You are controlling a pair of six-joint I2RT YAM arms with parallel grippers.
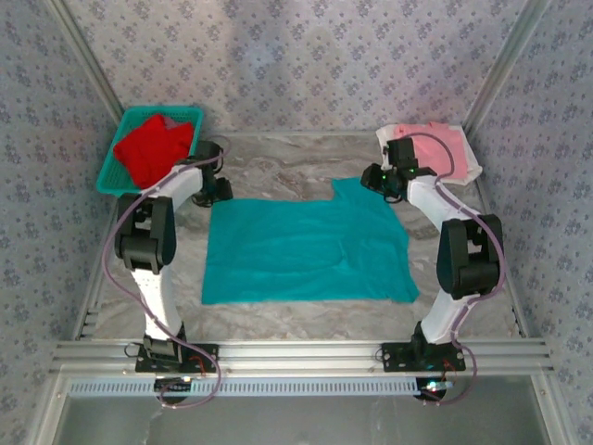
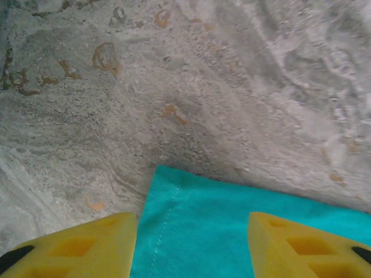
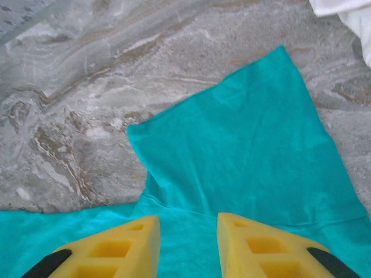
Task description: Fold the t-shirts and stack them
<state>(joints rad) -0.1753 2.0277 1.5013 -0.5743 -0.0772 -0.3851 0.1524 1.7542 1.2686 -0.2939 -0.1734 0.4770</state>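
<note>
The left gripper (image 2: 191, 252) has its two yellow fingers (image 2: 81, 246) standing wide apart, holding nothing. Below the gap between them lies a hemmed corner of the teal t-shirt (image 2: 232, 231), flat on the grey marbled table (image 2: 174, 87).

The right gripper (image 3: 188, 246) has its jaws parted by a narrower gap, also with nothing gripped. The teal cloth lies loose under them, and a sleeve spreads away from the fingertips.

Seen from above, the teal t-shirt is spread almost flat in the middle of the table, between the two arms. The left gripper is at its far left corner and the right gripper at its far right, by the sleeve.

A red t-shirt (image 1: 153, 148) is bunched in a teal mesh basket (image 1: 109, 171) at the far left corner of the table. A pink t-shirt (image 1: 435, 144) lies at the far right corner, seemingly on top of a white t-shirt (image 1: 474, 171), though that edge is too small to be sure.
</note>
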